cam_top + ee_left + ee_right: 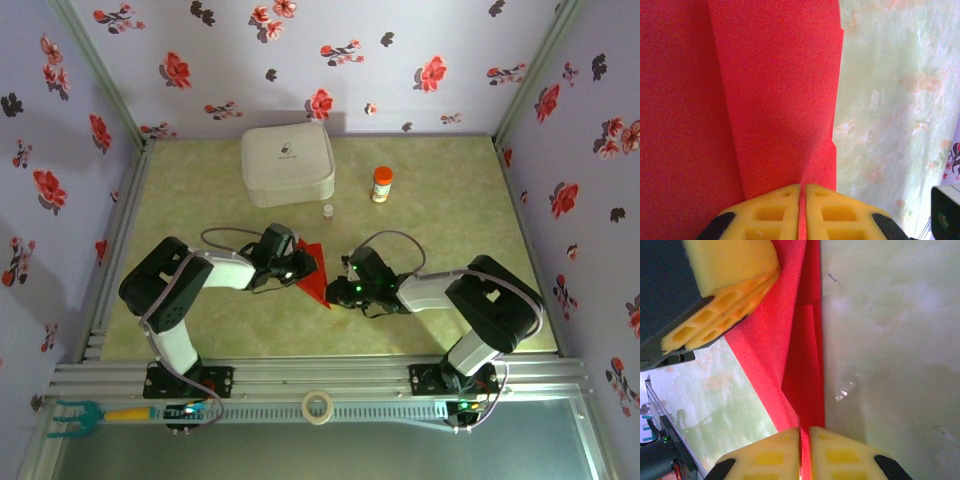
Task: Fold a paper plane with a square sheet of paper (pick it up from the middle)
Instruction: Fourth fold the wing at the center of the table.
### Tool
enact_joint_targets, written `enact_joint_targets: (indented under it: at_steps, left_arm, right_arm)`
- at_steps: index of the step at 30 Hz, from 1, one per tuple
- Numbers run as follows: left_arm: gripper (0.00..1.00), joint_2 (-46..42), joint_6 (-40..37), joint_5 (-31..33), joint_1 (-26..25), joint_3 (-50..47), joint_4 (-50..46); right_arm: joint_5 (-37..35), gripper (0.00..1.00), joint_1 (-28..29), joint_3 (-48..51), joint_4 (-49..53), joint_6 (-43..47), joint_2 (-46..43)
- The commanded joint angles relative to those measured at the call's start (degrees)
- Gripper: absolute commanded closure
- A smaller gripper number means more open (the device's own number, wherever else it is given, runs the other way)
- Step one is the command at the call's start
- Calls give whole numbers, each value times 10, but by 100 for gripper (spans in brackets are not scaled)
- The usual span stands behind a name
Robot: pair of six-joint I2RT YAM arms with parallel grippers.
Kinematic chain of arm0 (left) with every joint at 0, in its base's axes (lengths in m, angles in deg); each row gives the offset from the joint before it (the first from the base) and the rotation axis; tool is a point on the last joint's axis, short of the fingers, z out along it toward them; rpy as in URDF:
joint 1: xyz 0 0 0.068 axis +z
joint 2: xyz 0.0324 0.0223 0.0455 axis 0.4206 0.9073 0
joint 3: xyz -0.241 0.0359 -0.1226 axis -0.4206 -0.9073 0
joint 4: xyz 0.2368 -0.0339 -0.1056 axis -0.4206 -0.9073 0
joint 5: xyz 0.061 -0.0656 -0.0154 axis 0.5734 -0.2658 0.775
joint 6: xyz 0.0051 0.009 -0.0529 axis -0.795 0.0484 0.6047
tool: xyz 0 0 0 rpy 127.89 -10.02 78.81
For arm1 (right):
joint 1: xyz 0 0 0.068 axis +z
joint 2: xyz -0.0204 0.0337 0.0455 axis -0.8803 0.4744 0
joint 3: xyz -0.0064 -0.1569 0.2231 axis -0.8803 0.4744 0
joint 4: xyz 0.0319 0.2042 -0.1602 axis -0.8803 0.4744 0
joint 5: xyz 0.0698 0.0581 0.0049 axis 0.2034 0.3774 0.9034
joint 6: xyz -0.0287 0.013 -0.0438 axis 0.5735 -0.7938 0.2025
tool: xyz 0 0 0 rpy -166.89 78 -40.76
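Top external view shows the red paper [314,272], already creased, between the two arms over the middle of the table [450,220]. The left gripper [802,192] has its jaws pinched shut on an edge of it, and the right gripper has its jaws still part open around an edge. I judge it light, limp and easy to tear, so it is best held on the doubled layers near a crease, without pulling.

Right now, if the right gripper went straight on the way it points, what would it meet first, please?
The paper, between its part-open jaws, runs ahead of the right gripper. The left gripper sits just beside that line and would probably be missed, though depth is unclear.
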Motion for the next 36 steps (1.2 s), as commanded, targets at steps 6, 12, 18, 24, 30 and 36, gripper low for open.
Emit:
enact_joint_targets:
  at_steps: [6, 12, 18, 24, 30, 36]
  left_arm:
    - [87, 0, -4, 11, 2, -8, -42]
    - [88, 0, -3, 12, 2, -11, -42]
    - [88, 0, -2, 12, 2, -12, -40]
    - [88, 1, -1, 12, 2, -12, -37]
    - [87, 1, 0, 11, 2, -13, -36]
    - [88, 3, 2, 11, 2, -13, -35]
  right_arm:
    - [12, 88, 1, 19, 48, -6, -2]
    - [13, 88, 1, 23, 56, -6, -16]
    - [17, 90, 1, 26, 62, -5, -15]
    - [28, 91, 0, 28, 46, -12, -10]
    - [31, 90, 1, 26, 62, -7, -18]
    - [33, 90, 2, 26, 83, 1, -19]
